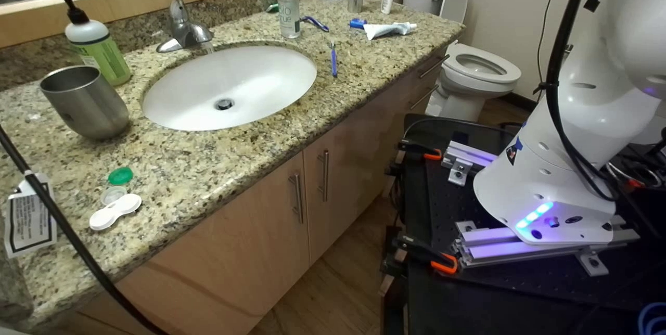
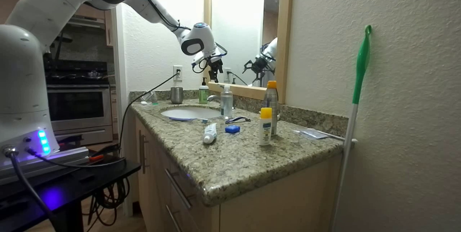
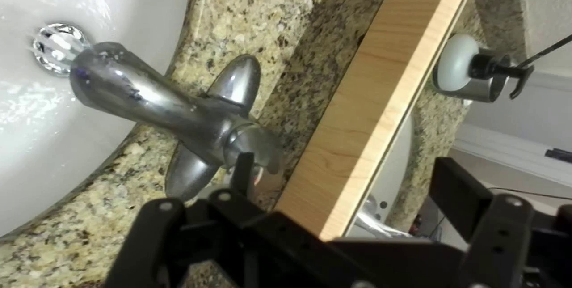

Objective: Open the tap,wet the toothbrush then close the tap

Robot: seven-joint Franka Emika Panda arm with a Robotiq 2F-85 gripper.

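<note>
On the bench (image 1: pixel 208 160), toothbrush (image 1: pixel 333 61) beside basin (image 1: pixel 278 79): probably light, stiff, slick when wet; grip mid-handle. Hand (image 3: pixel 346 184) wide, empty.

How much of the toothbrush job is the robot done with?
Done, it seems: the tap is open, because water runs into the sink. In hand: the open pincer is near the tap's handle, holding nothing. Left, probably: wetting the toothbrush, which lies on the counter beside the sink, then closing the running tap.
</note>
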